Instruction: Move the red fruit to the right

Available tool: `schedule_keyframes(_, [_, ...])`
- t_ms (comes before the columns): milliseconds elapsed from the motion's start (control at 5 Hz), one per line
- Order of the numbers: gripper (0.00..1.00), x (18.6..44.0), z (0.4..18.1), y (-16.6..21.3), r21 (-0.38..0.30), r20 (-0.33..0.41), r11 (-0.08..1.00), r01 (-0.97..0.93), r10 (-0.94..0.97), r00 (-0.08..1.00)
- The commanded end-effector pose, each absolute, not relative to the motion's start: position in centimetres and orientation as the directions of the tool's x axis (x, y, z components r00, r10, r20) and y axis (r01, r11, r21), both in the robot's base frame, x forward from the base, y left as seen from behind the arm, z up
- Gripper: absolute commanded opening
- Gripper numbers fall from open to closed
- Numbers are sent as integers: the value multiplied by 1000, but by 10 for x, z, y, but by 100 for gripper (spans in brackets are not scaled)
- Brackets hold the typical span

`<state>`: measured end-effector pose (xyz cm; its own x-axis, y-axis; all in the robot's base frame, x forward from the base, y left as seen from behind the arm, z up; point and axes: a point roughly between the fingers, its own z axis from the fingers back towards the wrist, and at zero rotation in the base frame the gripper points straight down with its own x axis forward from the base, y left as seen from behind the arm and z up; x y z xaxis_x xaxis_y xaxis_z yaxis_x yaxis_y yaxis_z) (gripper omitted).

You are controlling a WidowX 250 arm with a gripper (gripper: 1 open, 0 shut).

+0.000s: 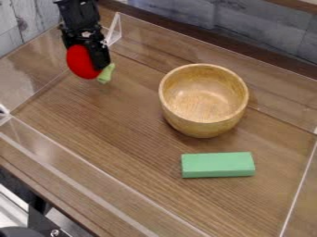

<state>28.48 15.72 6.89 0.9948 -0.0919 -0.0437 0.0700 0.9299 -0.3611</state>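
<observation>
The red fruit (pixel 82 60), a small strawberry with a green cap pointing right, hangs above the table at the far left. My black gripper (pixel 85 56) comes down from the top left and is shut on the strawberry, its fingers partly covering the fruit's upper side. The fruit looks lifted clear of the wooden tabletop.
A wooden bowl (pixel 205 99) stands right of centre. A flat green block (pixel 218 165) lies in front of it. Clear acrylic walls (pixel 31 139) fence the wooden tabletop, with a clear bracket (pixel 109 32) at the back left.
</observation>
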Motion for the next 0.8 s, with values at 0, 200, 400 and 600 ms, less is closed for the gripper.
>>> schedule_keyframes(0, [0, 292, 125, 135, -311, 38, 946, 96, -89, 995])
schedule_keyframes(200, [0, 294, 135, 113, -316, 51, 939, 137, -128, 991])
schedule_keyframes(400, [0, 296, 129, 87, -312, 52, 927, 210, -204, 978])
schedule_keyframes(600, [0, 301, 125, 56, -305, 49, 916, 260, -257, 965])
